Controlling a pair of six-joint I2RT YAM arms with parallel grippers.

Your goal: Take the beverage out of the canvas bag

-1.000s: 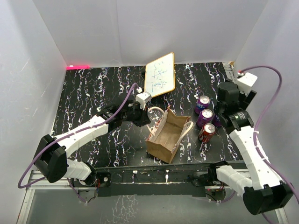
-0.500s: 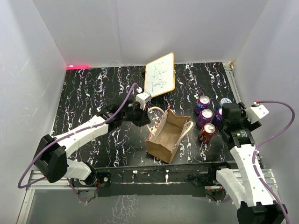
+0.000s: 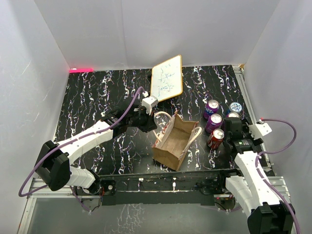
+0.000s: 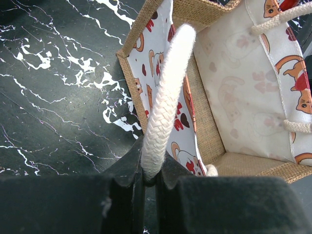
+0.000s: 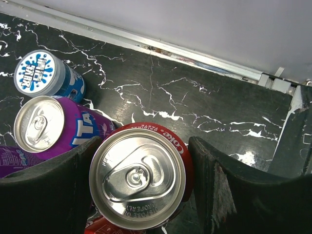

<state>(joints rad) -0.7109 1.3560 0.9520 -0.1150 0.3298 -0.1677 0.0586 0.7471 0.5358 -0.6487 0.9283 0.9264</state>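
Observation:
The tan canvas bag (image 3: 175, 141) stands open mid-table. My left gripper (image 3: 155, 122) is shut on one whitish rope handle (image 4: 165, 107) at the bag's left rim. In the left wrist view the bag's inside (image 4: 243, 87) shows printed lining and a bare tan floor, with no can visible. A red Coke can (image 3: 215, 138) stands upright on the table right of the bag. My right gripper (image 3: 227, 130) is closed around another red can just right of it. In the right wrist view its jaws (image 5: 145, 142) frame the can's top (image 5: 139, 175).
Two purple cans (image 3: 211, 107) (image 3: 214, 122) and a blue-topped can (image 3: 235, 107) stand behind the red one, also in the right wrist view (image 5: 39, 126) (image 5: 36, 73). A wood-framed whiteboard (image 3: 167, 77) leans at the back. A metal rail (image 5: 195, 56) edges the table's right side.
My right arm has drawn back from the far cans toward the near edge, uncovering the blue-topped can. The left arm, bag and standing red can have not moved.

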